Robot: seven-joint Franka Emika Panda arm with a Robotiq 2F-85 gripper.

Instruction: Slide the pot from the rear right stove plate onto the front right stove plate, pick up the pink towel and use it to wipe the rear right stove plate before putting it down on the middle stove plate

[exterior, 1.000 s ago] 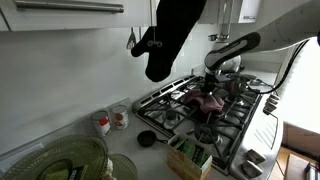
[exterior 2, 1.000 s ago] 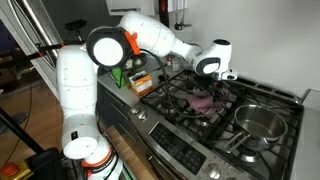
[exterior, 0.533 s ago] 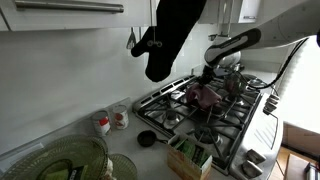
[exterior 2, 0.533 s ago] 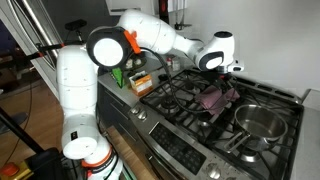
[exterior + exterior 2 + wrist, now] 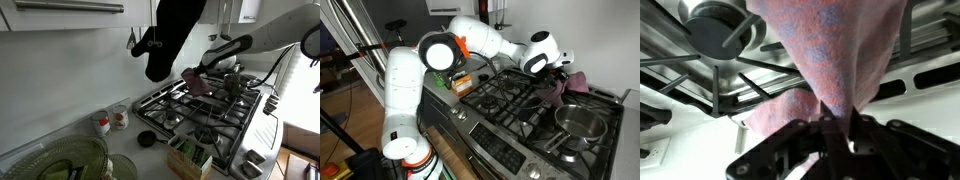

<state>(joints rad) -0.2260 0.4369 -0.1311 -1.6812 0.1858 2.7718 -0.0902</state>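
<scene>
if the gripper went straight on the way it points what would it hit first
The pink towel clamped in the gripper hangs ahead of its fingers, so that would probably land first, on the stove grate just beyond. How far off the grate lies is unclear from here.

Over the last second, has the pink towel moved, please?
Yes. The pink towel, held by the gripper, rose off the stove grates toward the rear, behind the pot.

Arm stretched far across, end effector up in air, clamped closed on pink towel.
</scene>
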